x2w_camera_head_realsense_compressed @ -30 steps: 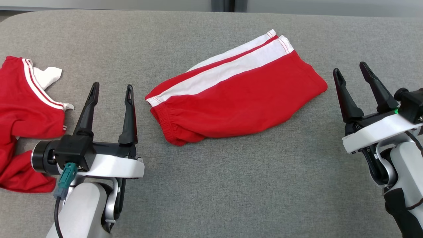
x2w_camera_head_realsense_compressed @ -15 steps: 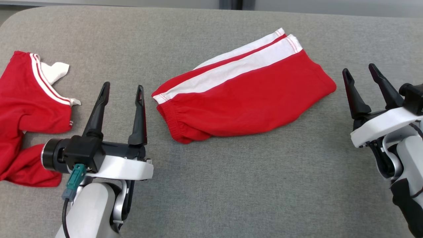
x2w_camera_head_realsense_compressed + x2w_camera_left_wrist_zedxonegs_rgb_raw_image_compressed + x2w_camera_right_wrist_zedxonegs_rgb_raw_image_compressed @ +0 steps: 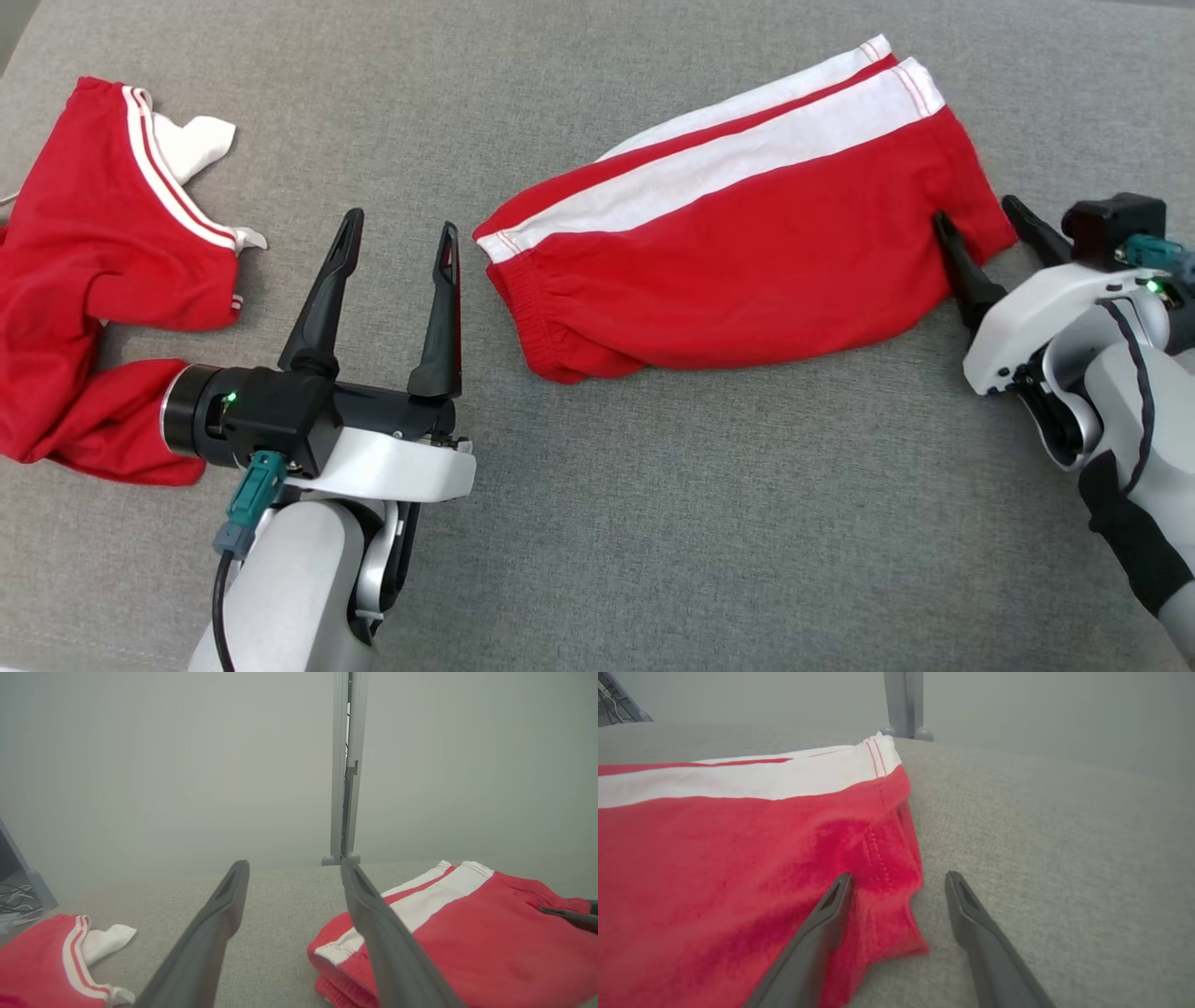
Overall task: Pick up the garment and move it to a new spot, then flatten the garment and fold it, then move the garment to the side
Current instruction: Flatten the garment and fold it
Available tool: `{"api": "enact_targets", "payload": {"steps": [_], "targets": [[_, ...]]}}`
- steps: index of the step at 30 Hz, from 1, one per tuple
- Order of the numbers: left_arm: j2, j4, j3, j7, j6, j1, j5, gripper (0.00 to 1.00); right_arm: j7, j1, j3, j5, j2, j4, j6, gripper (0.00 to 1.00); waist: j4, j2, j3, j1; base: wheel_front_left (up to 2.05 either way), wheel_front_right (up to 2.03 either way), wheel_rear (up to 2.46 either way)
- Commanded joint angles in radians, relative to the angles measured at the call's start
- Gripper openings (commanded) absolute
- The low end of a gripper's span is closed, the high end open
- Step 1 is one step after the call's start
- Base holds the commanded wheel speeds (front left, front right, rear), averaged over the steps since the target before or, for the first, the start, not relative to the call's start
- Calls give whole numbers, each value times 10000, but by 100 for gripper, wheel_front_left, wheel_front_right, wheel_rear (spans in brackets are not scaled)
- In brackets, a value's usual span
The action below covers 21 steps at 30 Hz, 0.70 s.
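Note:
The garment point(image 3: 84, 252) lies crumpled at the far left of the grey padded surface: red, with red-and-white striped trim and a white sleeve poking out. The left wrist view shows the garment point(image 3: 42, 970) at lower left. My left gripper point(image 3: 401, 222) hovers open and empty between it and the folded red shorts point(image 3: 747, 271), touching neither; the left wrist view shows the left gripper point(image 3: 294, 863) wide apart. My right gripper point(image 3: 976, 210) is open and straddles the shorts' right corner. In its wrist view the right gripper point(image 3: 899, 875) has one finger over the shorts point(image 3: 714, 858) and the other over bare surface.
The shorts point(image 3: 467, 933) have a broad white side stripe and an elastic waistband facing my left gripper. A grey metal post point(image 3: 345, 765) stands behind the surface's back edge against a pale wall. Cables point(image 3: 14, 900) lie off the left edge. Bare grey surface point(image 3: 700, 523) spreads in front.
The head camera has tilted down and shifted, so everything sits differently in view. My right gripper has moved down and inward onto the shorts' right corner. Both grippers stay open.

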<state>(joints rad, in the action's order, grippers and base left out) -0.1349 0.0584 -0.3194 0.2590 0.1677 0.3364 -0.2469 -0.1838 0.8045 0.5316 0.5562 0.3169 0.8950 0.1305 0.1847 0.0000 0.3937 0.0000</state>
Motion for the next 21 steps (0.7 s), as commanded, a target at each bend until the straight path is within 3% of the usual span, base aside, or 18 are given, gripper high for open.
{"api": "enact_targets", "payload": {"steps": [1, 3, 4, 5, 6, 17, 21], "targets": [[26, -58, 12, 49, -58, 186, 53, 100, 133, 96, 223, 151, -120, 216, 7, 100, 70, 0, 68, 0, 0, 0, 0], [73, -61, 19, 49, -90, 218, 86, 100, 366, 257, 673, 552, -333, 392, 11, 100, 80, 0, 91, 0, 0, 0, 0], [76, -62, 26, 49, -102, 208, 93, 100, 458, 275, 794, 751, -400, 420, 16, 90, 73, 0, 89, 0, 0, 0, 0], [68, -58, 36, 49, -118, 199, 101, 100, 522, 331, 920, 894, -421, 444, 16, 16, 61, 0, 88, 0, 0, 0, 0], [78, -50, 47, 50, -133, 198, 97, 100, 549, 391, 987, 1078, -444, 450, 16, 0, 49, 0, 88, 0, 0, 0, 0], [107, -17, 249, 50, -232, 15, 87, 100, -616, -255, 1192, 2561, -231, -363, 14, 0, -280, 0, -213, 0, 0, 0, 0], [-6, 32, 341, 50, -279, -215, 52, 100, -831, -1329, 952, 2972, -66, -1332, 14, 0, -622, 0, -517, 0, 0, 0, 0]]}}
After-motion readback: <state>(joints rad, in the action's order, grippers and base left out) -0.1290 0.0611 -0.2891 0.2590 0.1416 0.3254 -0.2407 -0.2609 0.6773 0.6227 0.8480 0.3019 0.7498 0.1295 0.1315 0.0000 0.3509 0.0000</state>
